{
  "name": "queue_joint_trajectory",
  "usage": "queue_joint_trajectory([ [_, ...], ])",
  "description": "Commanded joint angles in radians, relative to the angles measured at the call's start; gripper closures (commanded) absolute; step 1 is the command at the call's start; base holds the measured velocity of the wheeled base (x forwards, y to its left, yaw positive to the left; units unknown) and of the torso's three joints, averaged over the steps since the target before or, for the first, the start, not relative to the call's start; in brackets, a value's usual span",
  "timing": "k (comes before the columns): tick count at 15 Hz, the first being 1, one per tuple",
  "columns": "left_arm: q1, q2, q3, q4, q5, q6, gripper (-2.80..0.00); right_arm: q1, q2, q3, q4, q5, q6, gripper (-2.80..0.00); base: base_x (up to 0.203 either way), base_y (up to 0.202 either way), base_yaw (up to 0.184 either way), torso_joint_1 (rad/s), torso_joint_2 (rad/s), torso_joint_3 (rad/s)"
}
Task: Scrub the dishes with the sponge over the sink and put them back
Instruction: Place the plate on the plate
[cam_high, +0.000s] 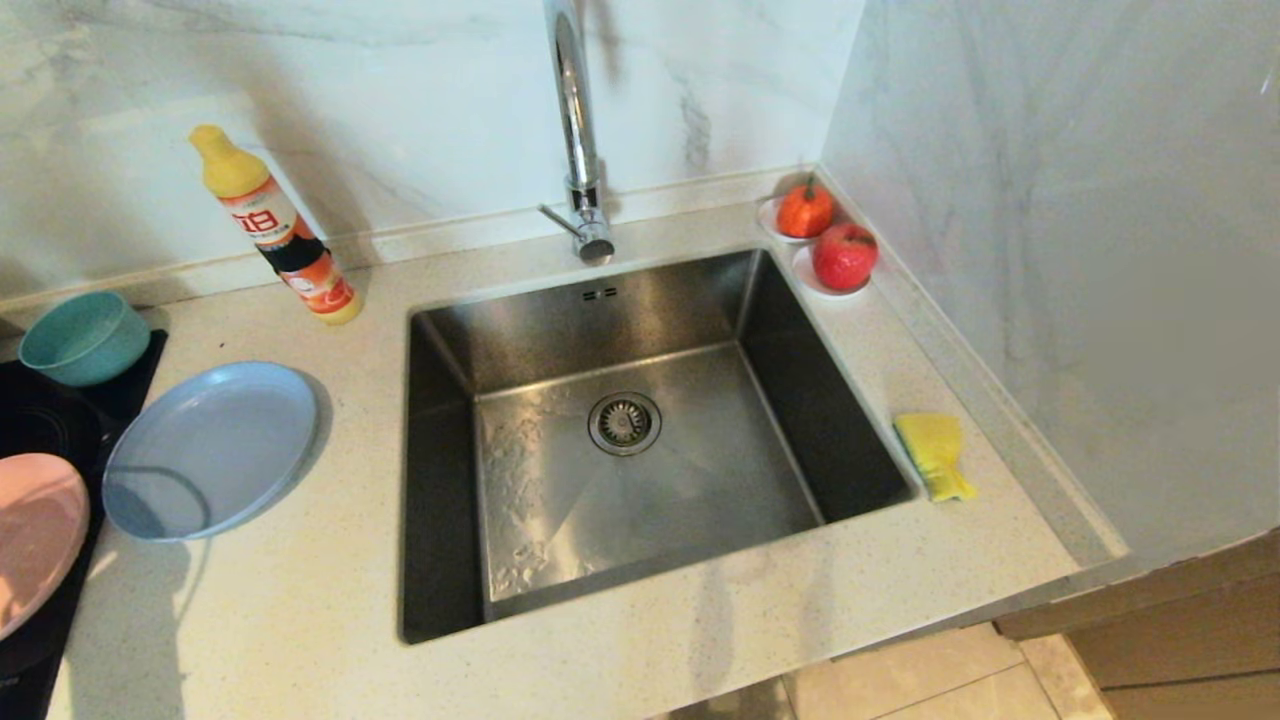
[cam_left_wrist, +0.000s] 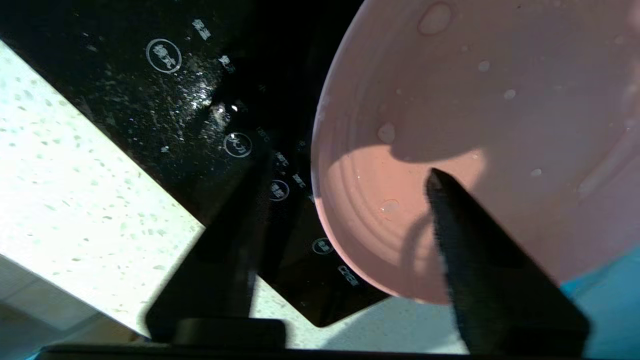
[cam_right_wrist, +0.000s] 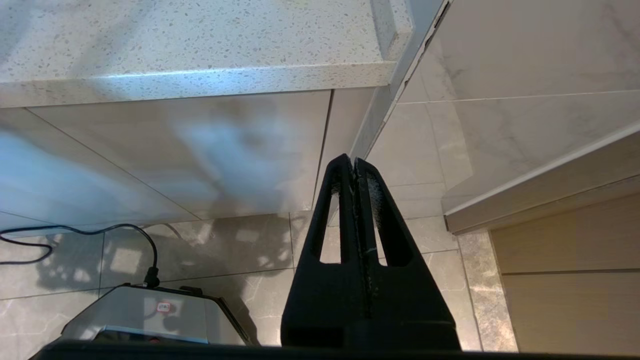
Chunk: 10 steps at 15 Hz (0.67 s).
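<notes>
Dishes, count: three, all left of the sink, none over it.
Teal bowl (cam_high: 83, 337): one, upright, at the back corner of the black cooktop (cam_high: 40, 425).
Pale blue plate (cam_high: 212, 448): one, flat on the speckled counter (cam_high: 260, 620) between cooktop and sink, its left rim just over the cooktop edge.
Pink plate (cam_high: 35, 535): one, on the cooktop at the left edge of the head view; water drops on its face in the left wrist view.
Sponge (cam_high: 933, 455): one, yellow, on the counter just right of the sink rim.
Sink (cam_high: 640, 500): one steel basin, one round strainer drain (cam_high: 624, 422), wet patches on the floor; one chrome tap (cam_high: 578, 130) behind it.
Left gripper (cam_left_wrist: 345, 185): over the near rim of the pink plate; jaws parted, one finger above the plate, the other above the cooktop; nothing gripped.
Right gripper (cam_right_wrist: 354, 165): parked above counter level, facing down toward the cabinet front and floor; jaws pressed together, empty.
Detergent bottle (cam_high: 275, 225): one, yellow cap, standing upright near the back wall.
Saucers with red fruit (cam_high: 822, 240): two, back right corner.
</notes>
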<state>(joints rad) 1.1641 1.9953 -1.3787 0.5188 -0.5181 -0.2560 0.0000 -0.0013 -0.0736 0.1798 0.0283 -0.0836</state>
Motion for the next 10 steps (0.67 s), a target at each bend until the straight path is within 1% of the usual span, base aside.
queue_joint_trajectory([
  [1,0.022,0.005,0.004,0.003,-0.081,-0.001,-2.80,0.000,0.001,0.000,0.001,0.001,-0.001,0.00,0.000,0.000,0.000,0.000,0.00,0.000],
  [2,0.031,0.010,0.004,0.008,-0.126,0.001,-2.80,0.000,0.001,0.000,0.001,0.001,-0.001,0.00,0.000,0.000,0.000,0.000,0.00,0.000],
  [6,0.037,0.026,0.025,0.002,-0.145,0.011,-2.80,0.000,0.001,0.000,0.001,0.001,-0.001,0.00,0.000,0.000,0.000,0.000,0.00,0.000],
  [8,0.037,0.032,0.046,-0.002,-0.160,0.044,-2.80,0.000,0.001,0.000,0.001,0.001,-0.001,0.00,0.000,0.000,0.000,0.000,0.00,0.000],
  [10,0.037,0.042,0.047,-0.015,-0.168,0.052,-2.80,0.000,0.001,0.000,0.001,0.001,-0.001,0.00,0.000,0.000,0.000,0.000,0.00,0.000],
])
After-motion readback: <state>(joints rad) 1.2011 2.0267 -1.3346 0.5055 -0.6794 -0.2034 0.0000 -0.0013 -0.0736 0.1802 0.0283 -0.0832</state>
